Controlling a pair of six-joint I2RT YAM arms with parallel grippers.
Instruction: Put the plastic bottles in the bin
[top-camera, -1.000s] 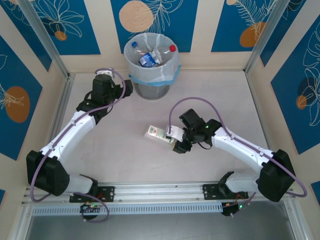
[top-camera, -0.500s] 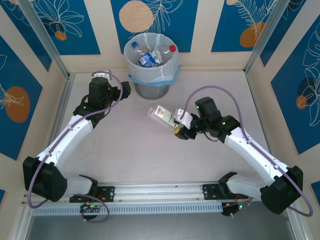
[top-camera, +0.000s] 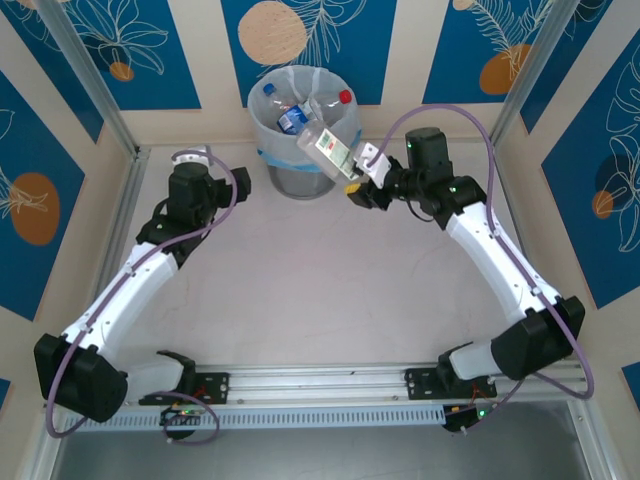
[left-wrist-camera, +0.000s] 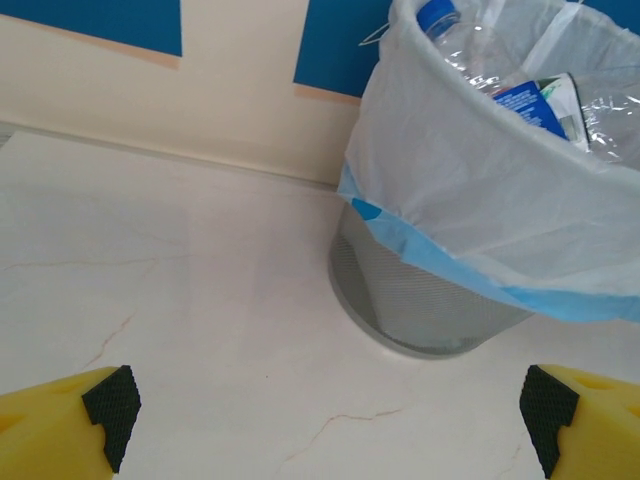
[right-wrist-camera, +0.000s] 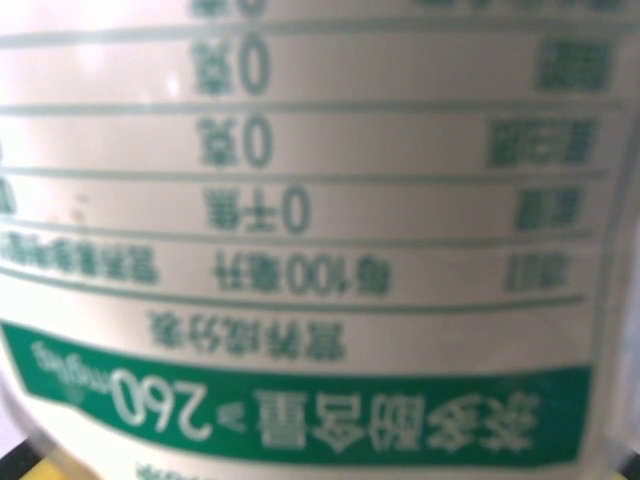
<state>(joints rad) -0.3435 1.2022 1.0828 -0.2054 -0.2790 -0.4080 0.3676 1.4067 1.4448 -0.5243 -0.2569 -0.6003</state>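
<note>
**Last bottle hanging at the bin, nearly done I reckon**

Big to small: the pale marbled bench has loads of open room in the middle. The round grey wastebasket with the white bag and light-blue band sits up against the back wall, so I've only got room to approach from the front and sides. A few clear plastic bottles are inside it already. The left hand is spread wide and holding nothing, parked left of the bin and well apart from the other arm. The right hand is clamped on the small clear bottle with the green-white label, tilted across the bin's front-right rim. My guess is that's the last one, and it only needs dropping. I can't tell how far it clears the rim.
</note>
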